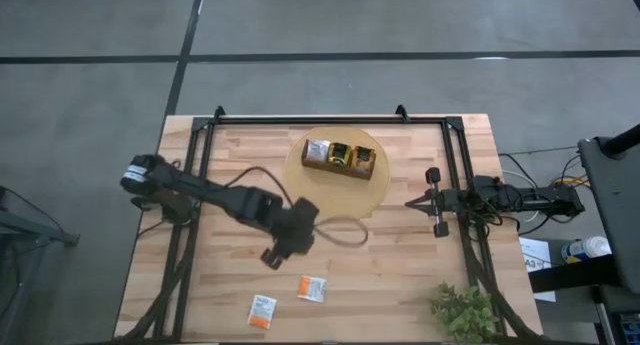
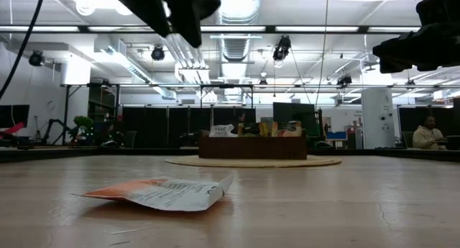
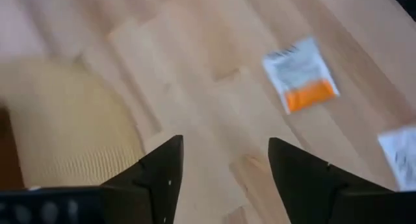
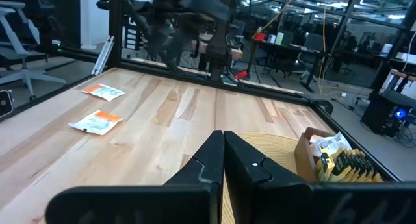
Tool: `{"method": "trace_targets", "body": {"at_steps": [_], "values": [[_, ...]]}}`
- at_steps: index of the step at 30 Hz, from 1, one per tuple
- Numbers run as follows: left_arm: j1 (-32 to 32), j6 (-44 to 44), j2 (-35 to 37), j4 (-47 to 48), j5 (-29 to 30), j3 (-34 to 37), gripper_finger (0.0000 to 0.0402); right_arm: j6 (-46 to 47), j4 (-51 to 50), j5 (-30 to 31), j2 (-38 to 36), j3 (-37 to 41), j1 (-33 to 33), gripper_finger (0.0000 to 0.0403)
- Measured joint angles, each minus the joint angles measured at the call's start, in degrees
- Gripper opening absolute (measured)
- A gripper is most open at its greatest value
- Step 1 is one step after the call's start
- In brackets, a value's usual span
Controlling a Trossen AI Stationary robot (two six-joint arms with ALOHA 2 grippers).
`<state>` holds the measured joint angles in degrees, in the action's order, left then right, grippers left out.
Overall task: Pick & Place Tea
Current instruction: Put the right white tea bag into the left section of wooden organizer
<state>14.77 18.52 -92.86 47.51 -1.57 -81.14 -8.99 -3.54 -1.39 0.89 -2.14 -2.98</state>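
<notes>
Two white-and-orange tea packets lie flat on the wooden table near its near edge, one [image 1: 313, 288] and one [image 1: 262, 311]. The left wrist view shows one packet [image 3: 300, 74] whole and the other packet [image 3: 400, 156] cut by the frame's edge. In the low view a packet [image 2: 158, 193] lies in front. More packets stand in the brown tray [image 1: 339, 157] on a round mat [image 1: 340, 190]. My left gripper [image 1: 275, 251] hangs open above the table's middle, clear of the packets [image 3: 224, 165]. My right gripper [image 1: 436, 201] waits shut at the right side [image 4: 223, 149].
A small green plant [image 1: 462, 310] stands at the near right corner. Black frame rails [image 1: 190, 195] run along the table's left, far and right sides. Bare wood lies between the mat and the two loose packets. A person [image 2: 430, 133] sits far off in the room.
</notes>
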Motion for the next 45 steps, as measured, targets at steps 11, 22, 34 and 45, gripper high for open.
{"method": "trace_targets", "body": {"at_steps": [11, 22, 34, 45], "values": [[9.7, 24.5, -1.5, -6.9, 7.9, 1.7, 0.0220, 0.0, 0.0, 0.0, 0.0, 0.0, 0.0, 0.0009], [14.5, 26.6, -5.6, -6.8, 10.3, -2.9, 0.0220, 0.0, 0.0, 0.0, 0.0, 0.0, 0.0, 0.0009], [14.9, 25.9, -16.2, -2.2, 8.7, -14.8, 0.0220, 0.0, 0.0, 0.0, 0.0, 0.0, 0.0, 0.0009], [14.9, 29.3, -27.0, 5.5, 8.0, -23.3, 0.0220, 0.0, 0.0, 0.0, 0.0, 0.0, 0.0, 0.0009]]}}
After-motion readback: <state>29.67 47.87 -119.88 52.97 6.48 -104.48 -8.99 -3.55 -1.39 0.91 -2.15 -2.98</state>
